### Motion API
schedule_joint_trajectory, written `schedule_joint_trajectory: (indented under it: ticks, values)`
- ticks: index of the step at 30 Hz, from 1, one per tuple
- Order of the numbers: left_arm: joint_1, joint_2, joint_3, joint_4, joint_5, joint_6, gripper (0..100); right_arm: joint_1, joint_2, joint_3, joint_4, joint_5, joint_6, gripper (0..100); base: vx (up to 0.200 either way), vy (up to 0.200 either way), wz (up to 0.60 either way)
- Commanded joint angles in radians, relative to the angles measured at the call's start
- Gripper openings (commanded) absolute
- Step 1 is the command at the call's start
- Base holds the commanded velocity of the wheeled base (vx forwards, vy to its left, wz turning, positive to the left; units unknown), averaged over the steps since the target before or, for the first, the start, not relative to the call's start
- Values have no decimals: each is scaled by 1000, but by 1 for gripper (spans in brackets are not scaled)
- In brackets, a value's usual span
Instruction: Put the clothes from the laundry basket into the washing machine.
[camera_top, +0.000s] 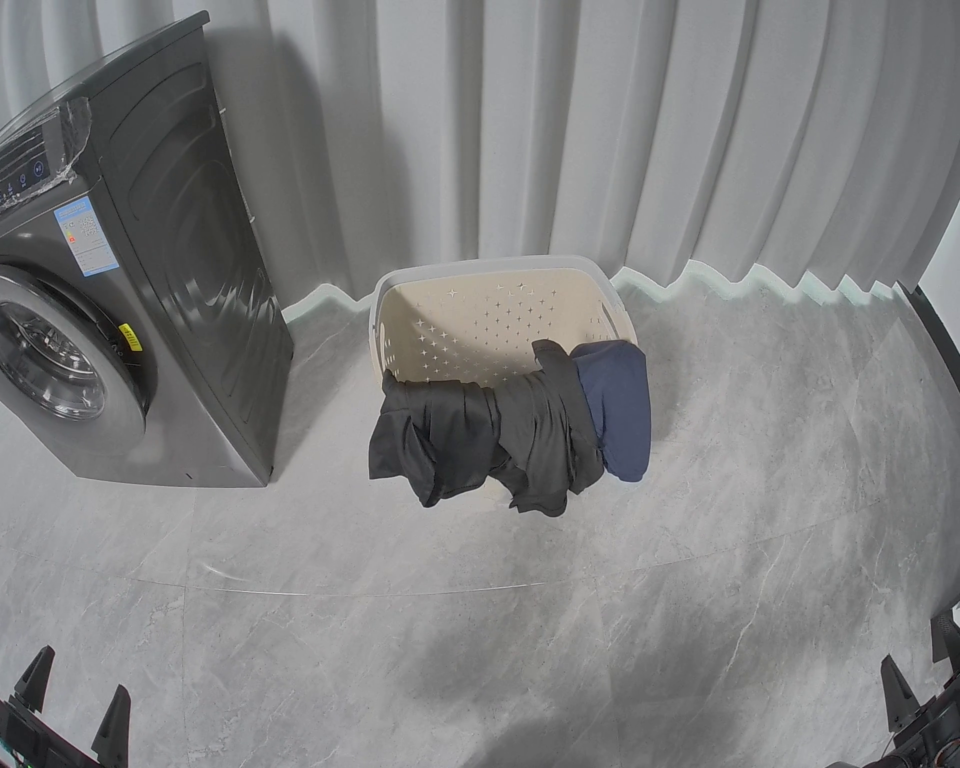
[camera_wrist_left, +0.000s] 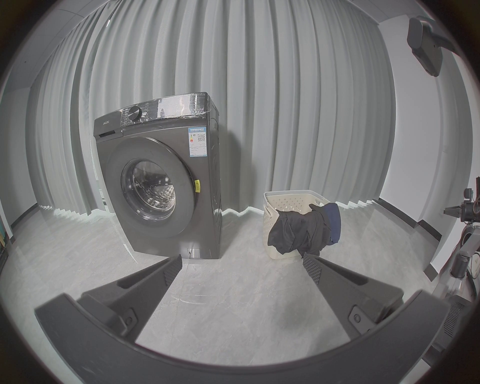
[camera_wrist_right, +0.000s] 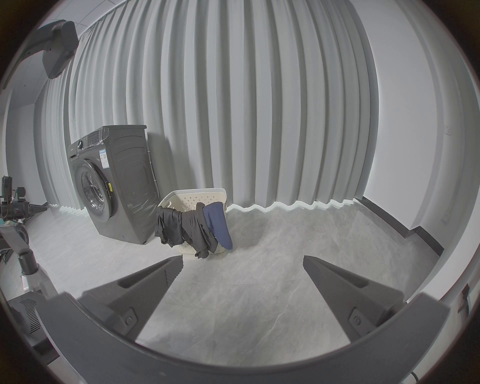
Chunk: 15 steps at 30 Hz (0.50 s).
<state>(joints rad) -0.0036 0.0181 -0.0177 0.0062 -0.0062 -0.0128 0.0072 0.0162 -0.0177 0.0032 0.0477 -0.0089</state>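
Hanging over the front rim of the laundry basket (camera_top: 497, 266) are black clothes (camera_top: 480, 432) and a blue garment (camera_top: 616, 405). The left claw (camera_wrist_left: 242, 259) and the right claw (camera_wrist_right: 242, 260) are wide open, holding nothing.

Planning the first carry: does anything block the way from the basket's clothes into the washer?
Yes. The washing machine has its round door shut, as far as the views show. Otherwise only bare floor lies between it and the clothes draped over the laundry basket.
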Motion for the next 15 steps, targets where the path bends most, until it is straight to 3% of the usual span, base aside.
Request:
schedule_joint_trajectory:
  ticks: [1, 15]
  values:
    - [1, -18, 16, 0, 0, -1, 100, 0, -16, 16, 0, 0, 0, 100, 200, 0, 0]
    - [1, -18, 16, 0, 2, -3, 100, 0, -16, 15, 0, 0, 0, 100, 200, 0, 0]
